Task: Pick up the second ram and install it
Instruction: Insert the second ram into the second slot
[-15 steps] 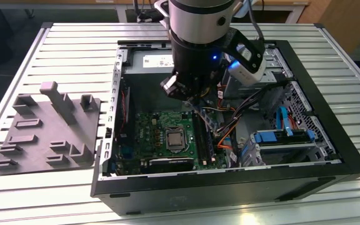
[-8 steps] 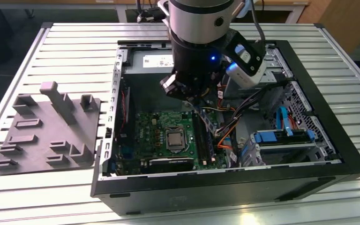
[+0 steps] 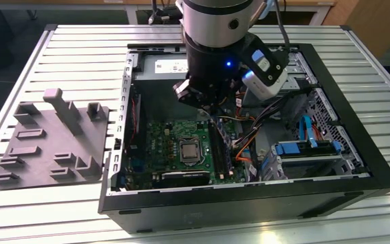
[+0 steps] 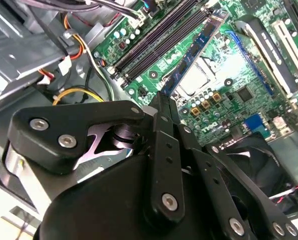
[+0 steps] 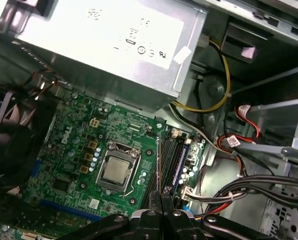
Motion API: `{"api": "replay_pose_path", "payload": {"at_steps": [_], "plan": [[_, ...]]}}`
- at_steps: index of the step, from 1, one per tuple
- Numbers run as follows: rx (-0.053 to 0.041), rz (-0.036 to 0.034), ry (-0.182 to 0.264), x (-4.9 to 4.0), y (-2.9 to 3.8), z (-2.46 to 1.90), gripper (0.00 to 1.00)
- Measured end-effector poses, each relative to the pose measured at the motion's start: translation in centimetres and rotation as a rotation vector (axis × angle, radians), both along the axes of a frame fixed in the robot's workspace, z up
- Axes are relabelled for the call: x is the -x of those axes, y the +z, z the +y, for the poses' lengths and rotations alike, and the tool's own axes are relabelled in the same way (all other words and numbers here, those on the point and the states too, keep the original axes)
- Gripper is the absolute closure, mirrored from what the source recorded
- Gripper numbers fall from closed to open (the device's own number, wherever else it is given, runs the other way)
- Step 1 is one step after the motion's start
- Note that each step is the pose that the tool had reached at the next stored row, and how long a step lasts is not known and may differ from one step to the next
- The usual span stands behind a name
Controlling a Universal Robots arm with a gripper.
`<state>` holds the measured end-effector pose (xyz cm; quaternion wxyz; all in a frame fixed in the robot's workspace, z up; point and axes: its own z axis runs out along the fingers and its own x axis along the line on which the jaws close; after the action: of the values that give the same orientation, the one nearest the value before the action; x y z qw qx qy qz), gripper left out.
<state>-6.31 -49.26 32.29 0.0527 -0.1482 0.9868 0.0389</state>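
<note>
My gripper (image 3: 212, 108) hangs inside the open computer case (image 3: 357, 168), above the green motherboard (image 3: 174, 137). It is shut on the second ram (image 4: 195, 49), a slim blue-green stick that juts from the fingertips (image 4: 162, 102) towards the board. In the first wrist view the ram (image 5: 159, 162) appears edge-on, just beyond the gripper (image 5: 161, 199). It hovers over the long black slot rails (image 4: 156, 41), beside the processor socket (image 5: 116, 170). I cannot tell whether its lower edge touches a slot.
A grey power supply (image 5: 113, 45) fills the case's far end. Bundles of orange, yellow and black cables (image 3: 249, 140) and a drive bay with blue clips (image 3: 303, 150) lie towards the exterior view's right. A grey moulded tray (image 3: 53, 147) rests on the slatted table, left of the case.
</note>
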Motion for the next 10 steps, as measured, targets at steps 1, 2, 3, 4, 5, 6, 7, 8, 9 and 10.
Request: {"api": "replay_pose_path", "payload": {"at_steps": [1,2,3,4,5,6,7,8,9,10], "plan": [[0.0000,0.0000,-0.014,0.00,-0.01,0.00,0.88],[-0.0001,0.0000,-0.028,0.00,-0.01,0.00,0.88],[0.0000,0.0000,-0.042,0.00,-0.02,0.00,0.88],[0.0000,0.0000,-0.056,0.00,-0.02,0.00,0.88],[0.0000,0.0000,-0.071,0.00,-0.03,0.00,0.88],[0.0000,0.0000,-0.085,0.00,-0.04,0.00,0.88],[0.0000,0.0000,-0.099,0.00,-0.05,0.00,0.88],[0.0000,-0.0001,-0.114,0.00,-0.06,0.00,0.88],[0.0001,0.0000,-0.129,0.00,-0.06,0.00,0.88],[0.0001,0.0000,-0.143,0.00,-0.07,0.00,0.88]]}}
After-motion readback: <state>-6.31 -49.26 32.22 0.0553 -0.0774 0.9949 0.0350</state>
